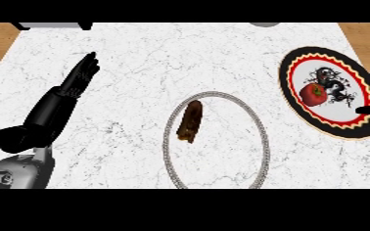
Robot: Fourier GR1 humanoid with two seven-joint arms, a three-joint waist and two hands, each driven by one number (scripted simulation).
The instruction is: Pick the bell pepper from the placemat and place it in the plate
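Item, nearest the lower left corner: a black forearm (25, 169) rising from the edge of the view, carrying the left hand (72, 85). The black hand lies stretched out over the white marbled surface (145, 54), fingers straight and together, pointing up and away toward the far side. It holds nothing and nothing lies under or against it.

Item, centre, near to middle ground: a plate (262, 127) with a pale marbled face and a thin grey beaded rim, seen as a tall oval. Inside it, left of its middle, lies a dark brown elongated object (191, 122), set lengthwise and slightly tilted; what it is cannot be made out.

Item, right edge, middle ground: a small black tip (363, 110) pokes in over the placemat's right side. It sits where the right hand would be, but whether its fingers are open or curled cannot be told.

Item, right side, a little farther: an oval placemat (292, 85) with a black border, a red band edged in yellow zigzag, and a white centre bearing a black dragon figure (336, 85). The red bell pepper (313, 94) sits on the white centre, touching the dragon's left side, well apart from the plate.

Item, far edge: a dark object (54, 25) at top left and a grey rounded shape (266, 24) at top right, both cut off. Wooden strips (356, 32) flank the surface.
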